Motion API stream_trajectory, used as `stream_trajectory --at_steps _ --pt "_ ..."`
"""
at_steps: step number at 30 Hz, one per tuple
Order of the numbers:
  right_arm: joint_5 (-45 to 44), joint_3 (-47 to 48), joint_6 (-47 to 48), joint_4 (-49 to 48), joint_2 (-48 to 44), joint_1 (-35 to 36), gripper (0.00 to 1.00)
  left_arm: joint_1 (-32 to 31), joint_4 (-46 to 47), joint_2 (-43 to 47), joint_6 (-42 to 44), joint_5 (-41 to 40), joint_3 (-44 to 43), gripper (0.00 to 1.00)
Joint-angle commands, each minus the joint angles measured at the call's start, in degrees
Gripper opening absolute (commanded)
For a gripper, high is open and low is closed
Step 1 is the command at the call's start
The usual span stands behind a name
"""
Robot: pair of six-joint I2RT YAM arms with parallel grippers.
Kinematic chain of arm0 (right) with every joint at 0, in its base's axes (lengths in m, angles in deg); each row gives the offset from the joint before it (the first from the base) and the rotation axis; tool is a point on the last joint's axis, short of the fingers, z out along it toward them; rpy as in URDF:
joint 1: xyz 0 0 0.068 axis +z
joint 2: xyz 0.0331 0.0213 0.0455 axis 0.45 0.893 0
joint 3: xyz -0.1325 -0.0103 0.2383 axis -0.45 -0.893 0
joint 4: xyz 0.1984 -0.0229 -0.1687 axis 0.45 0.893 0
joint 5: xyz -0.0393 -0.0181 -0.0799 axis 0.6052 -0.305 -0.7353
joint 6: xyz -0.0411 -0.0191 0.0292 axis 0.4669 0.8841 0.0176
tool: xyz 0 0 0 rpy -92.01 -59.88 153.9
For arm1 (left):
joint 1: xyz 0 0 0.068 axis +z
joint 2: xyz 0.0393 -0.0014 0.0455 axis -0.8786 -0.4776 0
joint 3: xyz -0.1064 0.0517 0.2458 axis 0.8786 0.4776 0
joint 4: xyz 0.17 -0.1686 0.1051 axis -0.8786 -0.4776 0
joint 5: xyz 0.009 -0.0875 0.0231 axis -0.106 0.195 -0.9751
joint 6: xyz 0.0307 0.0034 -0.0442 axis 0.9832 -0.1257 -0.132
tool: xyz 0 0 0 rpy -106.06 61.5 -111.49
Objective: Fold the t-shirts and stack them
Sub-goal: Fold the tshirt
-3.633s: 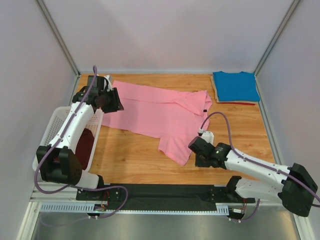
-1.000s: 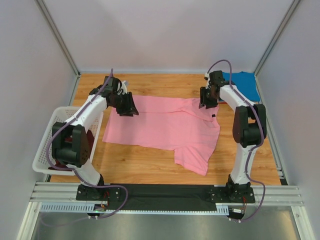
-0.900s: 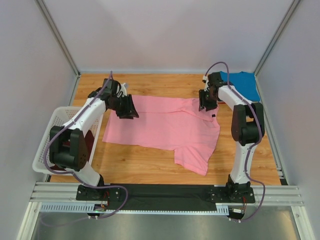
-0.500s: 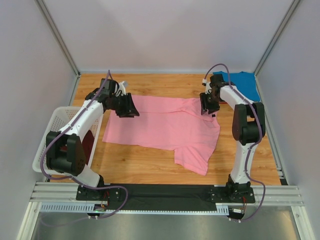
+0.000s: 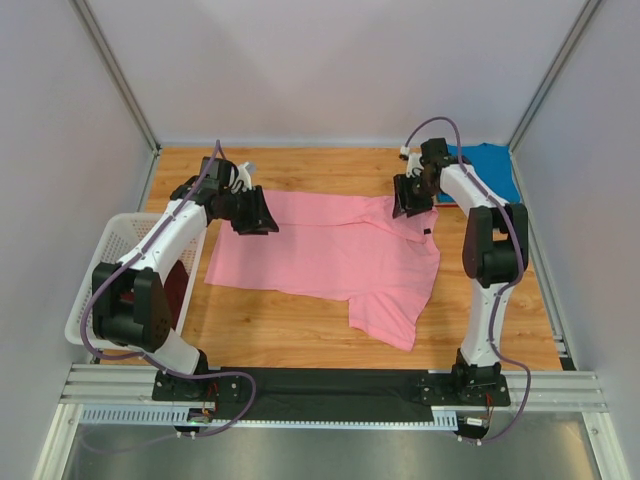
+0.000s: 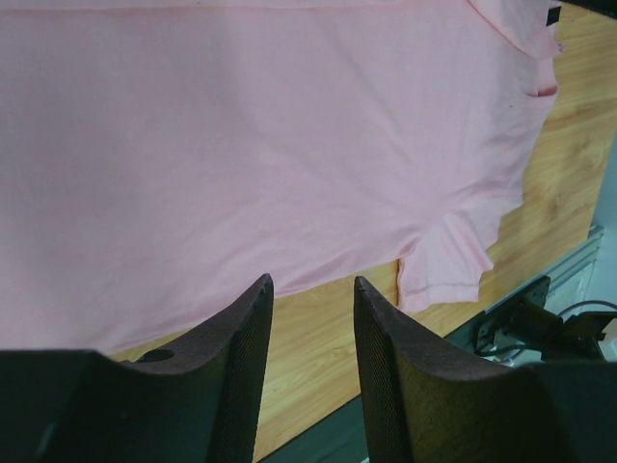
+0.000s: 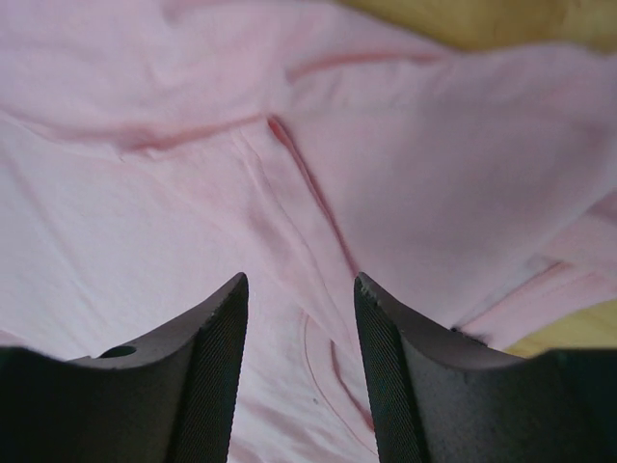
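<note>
I'm working on the pink t-shirt (image 5: 330,250), which lies across the middle of the wooden table (image 5: 280,335). I judge its fold has begun, with the far side already folded over; both arms are at its far edge, placed to take hold. The blue t-shirt (image 5: 490,168) sits folded in the far right corner, and the maroon t-shirt (image 5: 176,285) lies in the white basket (image 5: 98,268) on the left.

The left gripper (image 6: 310,282) hangs over the shirt's far left corner, jaws parted with nothing between them. The right gripper (image 7: 301,280) is over the rumpled collar end, also parted and pinching no cloth. I cannot tell whether its tips touch the fabric.

Next I'd lower both grippers, pinch the far edge at 2 matching points, and draw it toward me evenly.
</note>
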State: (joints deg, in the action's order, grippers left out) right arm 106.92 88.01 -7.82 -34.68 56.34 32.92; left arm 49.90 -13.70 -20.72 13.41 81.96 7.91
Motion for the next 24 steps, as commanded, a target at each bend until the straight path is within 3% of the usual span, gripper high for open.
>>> stream_trajectory --at_steps 1,10,24 --pt "6.27 6.23 0.45 -2.79 2.90 -0.02 0.50 -0.20 1.61 2.59 0.78 1.15 -0.59 0.46" --pt "12.96 16.25 0.89 -0.69 11.08 0.15 0.50 -0.20 2.14 2.42 0.17 3.26 -0.76 0.46" --pt "13.84 12.04 1.51 -3.41 13.02 0.33 0.48 -0.20 2.49 2.77 -0.10 4.31 -0.59 0.46"
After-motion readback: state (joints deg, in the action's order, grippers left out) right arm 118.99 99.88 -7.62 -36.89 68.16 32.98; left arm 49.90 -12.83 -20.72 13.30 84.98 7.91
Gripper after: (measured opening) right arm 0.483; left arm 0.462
